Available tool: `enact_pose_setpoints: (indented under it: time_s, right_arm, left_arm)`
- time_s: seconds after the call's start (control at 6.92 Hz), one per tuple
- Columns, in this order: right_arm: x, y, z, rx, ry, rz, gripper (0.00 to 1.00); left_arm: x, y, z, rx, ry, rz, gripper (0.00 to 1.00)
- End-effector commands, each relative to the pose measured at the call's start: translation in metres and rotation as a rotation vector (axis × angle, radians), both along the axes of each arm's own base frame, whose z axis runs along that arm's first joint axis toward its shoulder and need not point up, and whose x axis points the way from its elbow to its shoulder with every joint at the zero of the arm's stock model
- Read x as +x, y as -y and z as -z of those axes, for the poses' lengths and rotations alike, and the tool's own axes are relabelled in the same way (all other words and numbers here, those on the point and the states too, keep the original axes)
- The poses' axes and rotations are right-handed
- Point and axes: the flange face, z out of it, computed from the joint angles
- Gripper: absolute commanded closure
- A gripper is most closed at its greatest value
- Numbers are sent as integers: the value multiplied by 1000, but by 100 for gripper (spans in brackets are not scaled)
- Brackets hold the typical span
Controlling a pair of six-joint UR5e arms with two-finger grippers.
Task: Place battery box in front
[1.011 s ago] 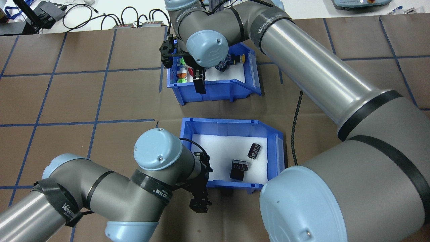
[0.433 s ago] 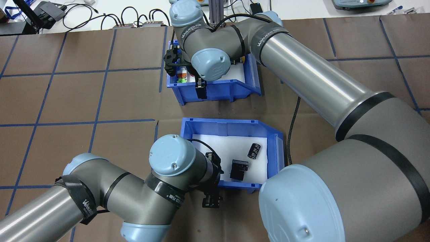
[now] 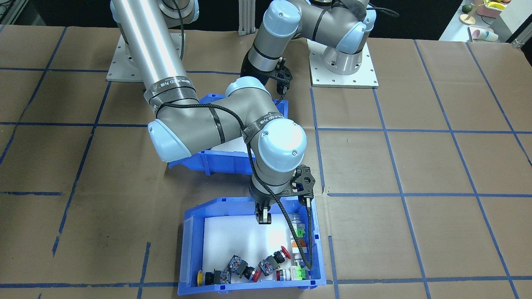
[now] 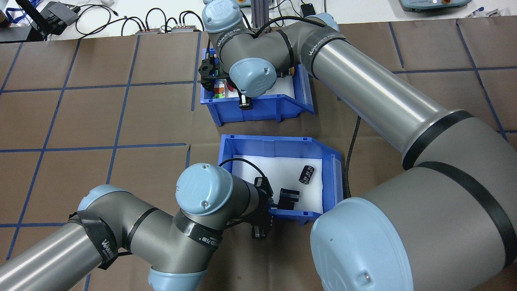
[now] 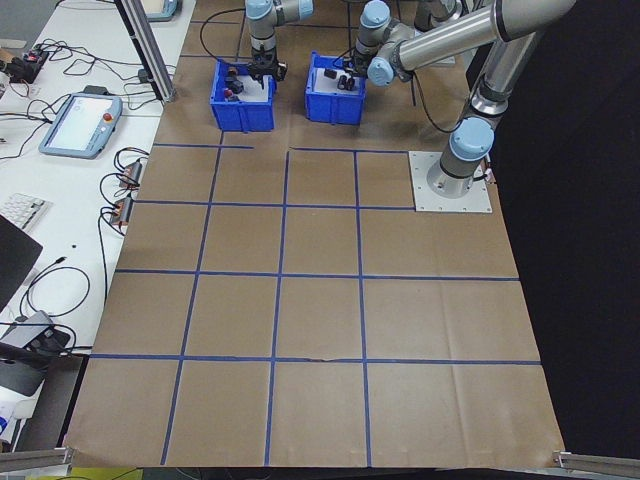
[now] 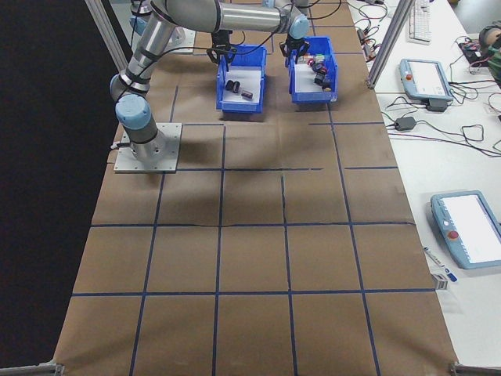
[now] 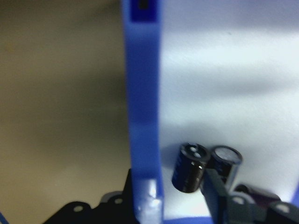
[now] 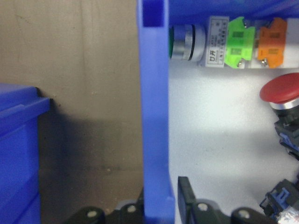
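The battery box (image 4: 278, 147), a blue bin with a white foam liner, lies close to the robot with dark cells (image 4: 306, 174) inside. My left gripper (image 4: 264, 217) straddles its near wall, open. In the left wrist view the wall (image 7: 142, 93) stands between the fingers of the left gripper (image 7: 170, 193), with room left on the inner side beside a cell (image 7: 189, 168). The second blue bin (image 4: 262, 111), holding coloured push-button switches, sits farther out. My right gripper (image 4: 244, 100) is shut on this bin's near wall (image 8: 154, 93). In the front view the right arm hides most of the battery box (image 3: 216, 164).
A black cable (image 4: 353, 153) hangs from the right arm just right of the battery box. Two grey base plates (image 3: 345, 70) stand behind the bins. Brown paper with a blue tape grid (image 4: 121, 121) stretches to the left and right. Cables and pendants lie past the far edge.
My left gripper has moved in over the battery box's near wall, and the box has shifted slightly away from the robot. The right gripper has come down onto the switch bin's wall.
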Motion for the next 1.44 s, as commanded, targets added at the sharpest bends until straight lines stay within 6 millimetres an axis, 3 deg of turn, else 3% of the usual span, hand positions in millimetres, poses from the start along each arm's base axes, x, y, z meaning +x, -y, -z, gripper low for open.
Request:
enact_pose_setpoints:
  time_s: [0.0,0.14,0.29,0.58,0.87,1.3]
  right_arm:
    - [-14,10,-22,-30,10,-6,97]
    - [-29,18,-33,-44,9,-19,97]
    - [-65,34,-50,-61,16,5,97]
    - [-165,65,-93,-90,15,1,97]
    - [-277,76,-125,-87,-5,12,97]
    - [-405,35,-154,-51,-15,-3,97]
  left_arm:
    - [3,1,-6,-43,24,-7,100]
    - [8,2,-9,-69,55,-17,100]
    - [9,1,-13,-82,60,-18,100]
    - [26,-3,-27,-161,105,61,100]
    - [81,29,-41,-194,115,27,100]
    - [171,101,-50,-223,5,-47,100]
